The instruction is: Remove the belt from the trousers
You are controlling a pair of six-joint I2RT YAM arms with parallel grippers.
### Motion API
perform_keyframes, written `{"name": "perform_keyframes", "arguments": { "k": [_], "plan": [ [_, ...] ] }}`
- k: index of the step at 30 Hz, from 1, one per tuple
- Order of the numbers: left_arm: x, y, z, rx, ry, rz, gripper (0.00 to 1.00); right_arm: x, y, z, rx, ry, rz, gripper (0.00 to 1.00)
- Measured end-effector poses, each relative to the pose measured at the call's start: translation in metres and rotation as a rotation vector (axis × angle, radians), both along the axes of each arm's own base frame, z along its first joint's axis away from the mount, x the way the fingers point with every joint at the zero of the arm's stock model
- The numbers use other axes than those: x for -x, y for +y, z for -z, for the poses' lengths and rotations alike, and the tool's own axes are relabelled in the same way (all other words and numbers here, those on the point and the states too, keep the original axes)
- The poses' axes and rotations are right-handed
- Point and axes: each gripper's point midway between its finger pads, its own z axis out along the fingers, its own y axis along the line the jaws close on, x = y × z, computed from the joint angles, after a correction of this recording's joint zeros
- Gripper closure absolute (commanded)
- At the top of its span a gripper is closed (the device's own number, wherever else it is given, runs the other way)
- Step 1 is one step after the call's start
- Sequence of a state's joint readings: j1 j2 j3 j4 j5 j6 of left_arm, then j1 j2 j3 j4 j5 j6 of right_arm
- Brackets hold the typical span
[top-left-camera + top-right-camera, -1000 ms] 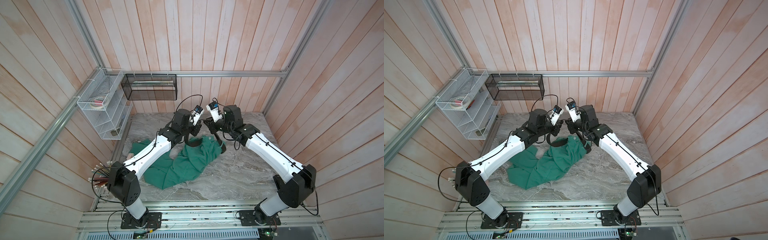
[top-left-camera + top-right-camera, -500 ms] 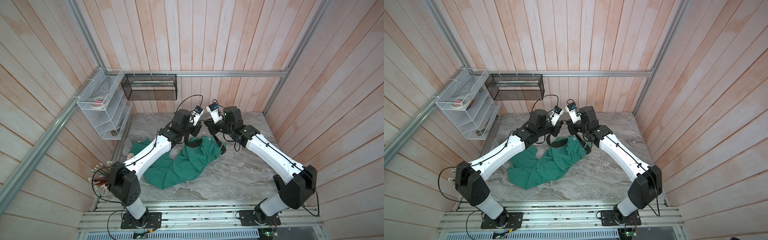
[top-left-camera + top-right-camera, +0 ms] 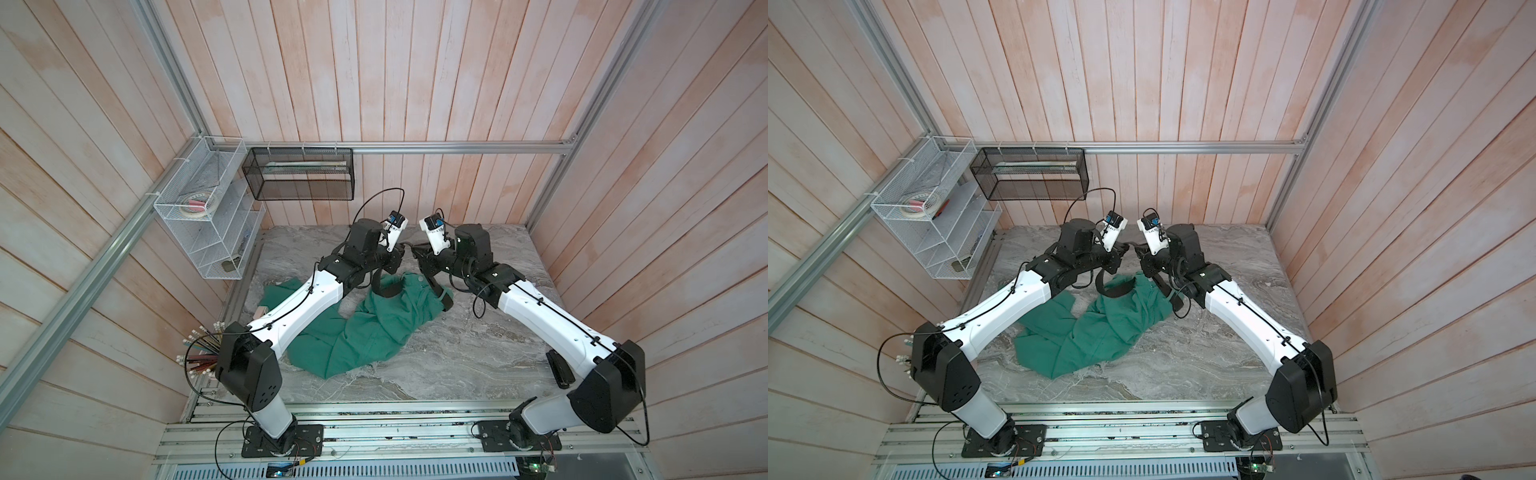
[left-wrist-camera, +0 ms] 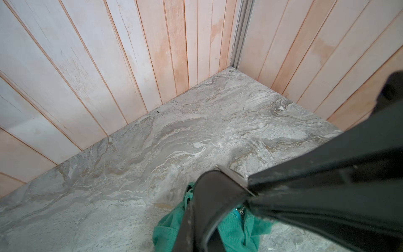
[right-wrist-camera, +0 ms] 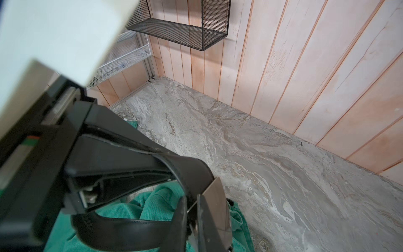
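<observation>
The teal-green trousers (image 3: 374,332) (image 3: 1100,328) lie crumpled on the marble table, waistband toward the back. The black belt (image 3: 384,286) (image 3: 1108,289) rises in a loop from the waistband. My left gripper (image 3: 402,254) (image 4: 196,231) is shut on the belt strap (image 4: 216,196) above the cloth. My right gripper (image 3: 417,257) (image 5: 193,218) faces it, tip to tip, shut on the belt by its flat metal buckle (image 5: 218,205). A further stretch of belt (image 5: 130,227) runs across the trousers (image 5: 161,203). Most of the belt's length is hidden in the waistband.
A white wire rack (image 3: 208,216) and a black mesh basket (image 3: 299,174) hang on the walls at the back left. A bundle of sticks (image 3: 199,353) pokes out by the left arm's base. A small black object (image 3: 559,368) lies beside the right arm.
The right gripper's jaws have closed onto the belt near the buckle. Both arms and the trousers have hardly moved.
</observation>
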State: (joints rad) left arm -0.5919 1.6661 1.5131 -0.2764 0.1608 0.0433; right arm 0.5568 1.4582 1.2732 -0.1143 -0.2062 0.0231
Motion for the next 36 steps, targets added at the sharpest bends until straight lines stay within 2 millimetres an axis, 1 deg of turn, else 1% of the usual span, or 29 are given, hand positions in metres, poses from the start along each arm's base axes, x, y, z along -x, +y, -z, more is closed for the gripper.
{"name": "perform_keyframes", "arguments": {
  "k": [4,6,8,12,14,15,16,18,21,24,26,28,29,31,33,36],
  "plan": [
    [0.001,-0.001,-0.001,0.034,0.028,0.01,1.0,0.003,-0.004,0.004,-0.032,-0.004,-0.01,0.85],
    [0.002,-0.002,-0.001,0.048,0.038,0.01,1.0,0.004,-0.006,0.007,-0.046,0.0,-0.015,0.82],
    [-0.004,0.002,-0.007,0.068,0.027,-0.007,1.0,0.003,-0.013,0.02,-0.032,0.036,0.005,0.77],
    [-0.015,0.007,-0.03,0.121,-0.029,-0.029,1.0,-0.002,-0.026,0.055,0.025,0.134,0.051,0.71],
    [-0.017,0.007,-0.04,0.138,-0.052,-0.03,1.0,-0.002,-0.03,0.063,0.043,0.164,0.064,0.7],
    [-0.017,0.007,-0.043,0.145,-0.058,-0.03,1.0,-0.002,-0.031,0.063,0.049,0.172,0.069,0.7],
    [-0.018,0.006,-0.045,0.148,-0.063,-0.029,1.0,-0.002,-0.032,0.06,0.048,0.175,0.074,0.7],
    [-0.018,0.006,-0.047,0.152,-0.065,-0.031,1.0,-0.007,-0.032,0.042,0.036,0.153,0.089,0.68],
    [-0.018,0.007,-0.049,0.156,-0.066,-0.037,1.0,-0.014,-0.029,0.005,0.01,0.086,0.112,0.63],
    [-0.018,0.005,-0.05,0.157,-0.067,-0.035,1.0,-0.016,-0.022,-0.035,-0.023,0.004,0.122,0.57],
    [-0.017,0.003,-0.046,0.151,-0.057,-0.03,1.0,-0.016,-0.017,-0.057,-0.042,-0.037,0.122,0.54],
    [-0.016,0.001,-0.043,0.146,-0.048,-0.027,1.0,-0.017,-0.011,-0.071,-0.051,-0.067,0.12,0.52],
    [-0.016,0.0,-0.041,0.143,-0.044,-0.025,1.0,-0.018,-0.007,-0.076,-0.051,-0.078,0.118,0.52],
    [-0.016,-0.001,-0.039,0.141,-0.04,-0.024,1.0,-0.019,0.0,-0.077,-0.04,-0.088,0.11,0.52],
    [-0.016,-0.001,-0.038,0.139,-0.037,-0.024,1.0,-0.02,0.006,-0.069,-0.019,-0.078,0.102,0.52],
    [-0.016,-0.001,-0.038,0.139,-0.036,-0.025,1.0,-0.022,0.01,-0.053,0.021,-0.049,0.097,0.51]
  ]
}}
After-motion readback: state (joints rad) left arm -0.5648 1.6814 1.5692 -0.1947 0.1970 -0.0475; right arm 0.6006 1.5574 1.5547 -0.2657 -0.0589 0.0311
